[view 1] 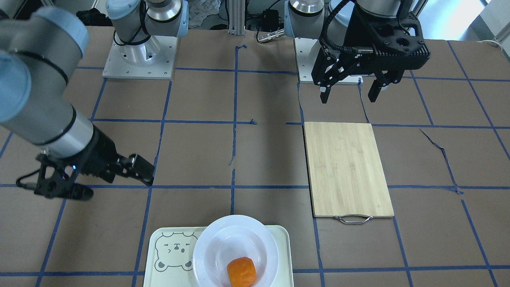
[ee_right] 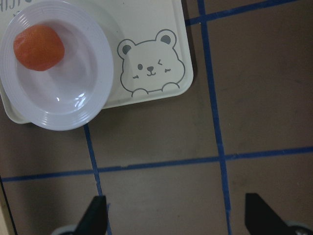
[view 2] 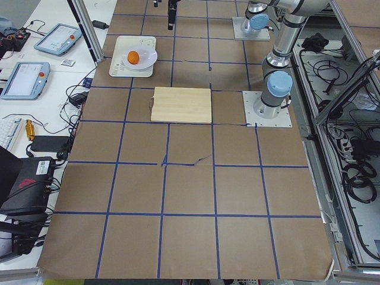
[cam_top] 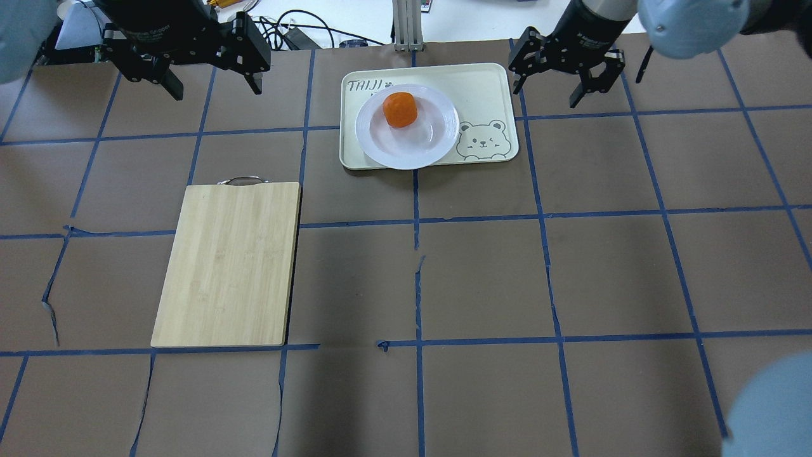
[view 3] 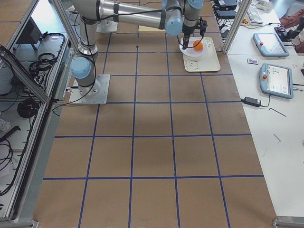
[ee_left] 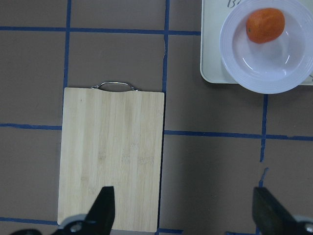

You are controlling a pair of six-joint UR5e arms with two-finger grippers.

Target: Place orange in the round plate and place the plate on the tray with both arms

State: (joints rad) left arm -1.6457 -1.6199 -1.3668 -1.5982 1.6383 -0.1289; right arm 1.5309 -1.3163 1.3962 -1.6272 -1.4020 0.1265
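Observation:
The orange [cam_top: 400,109] lies in the white round plate [cam_top: 380,149], off-centre toward the far side. The plate rests on the cream tray [cam_top: 482,82] at the table's far middle, its rim slightly overhanging the tray's near edge. The wrist views show the same: orange [ee_left: 265,24] in plate [ee_left: 274,73] on tray [ee_left: 208,49], and orange [ee_right: 38,47], plate [ee_right: 63,107], tray [ee_right: 146,24]. My left gripper [cam_top: 216,89] hangs open and empty, well to the left of the tray. My right gripper [cam_top: 547,92] is open and empty just right of the tray.
A bamboo cutting board [cam_top: 228,263] with a metal handle lies left of centre, below my left gripper. The brown table cover carries a grid of blue tape. Tablets and cables sit on the bench beyond the far edge [view 3: 278,78].

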